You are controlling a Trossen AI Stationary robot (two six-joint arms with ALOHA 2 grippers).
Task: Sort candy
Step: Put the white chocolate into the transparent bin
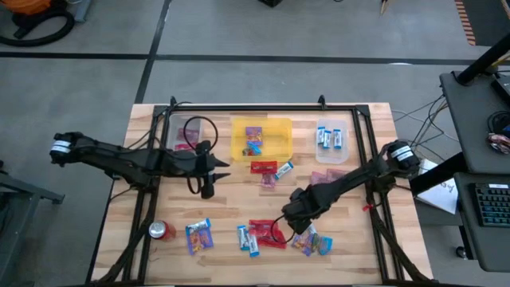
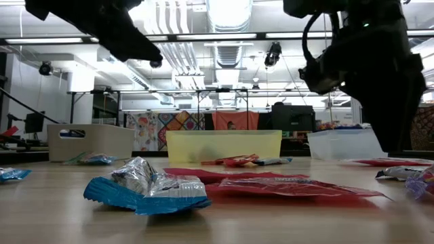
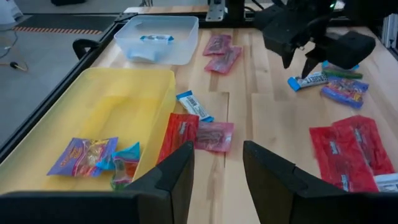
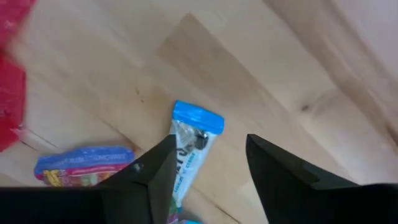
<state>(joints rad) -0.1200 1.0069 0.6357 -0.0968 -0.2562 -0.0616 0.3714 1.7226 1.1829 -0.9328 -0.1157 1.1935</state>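
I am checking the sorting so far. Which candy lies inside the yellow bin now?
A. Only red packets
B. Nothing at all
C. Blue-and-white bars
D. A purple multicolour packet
D: the high view and the left wrist view show a purple multicolour packet lying inside the yellow bin, while the blue-and-white bars sit in the clear bin.

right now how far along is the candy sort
Partly done. The yellow bin holds a purple packet and a blue-ended multicolour one, the right clear bin blue-and-white bars, the left clear bin pink packets. In hand: the right gripper, open, hangs over a blue-and-white bar. Left: mixed candy across the table. The left gripper is open and empty.
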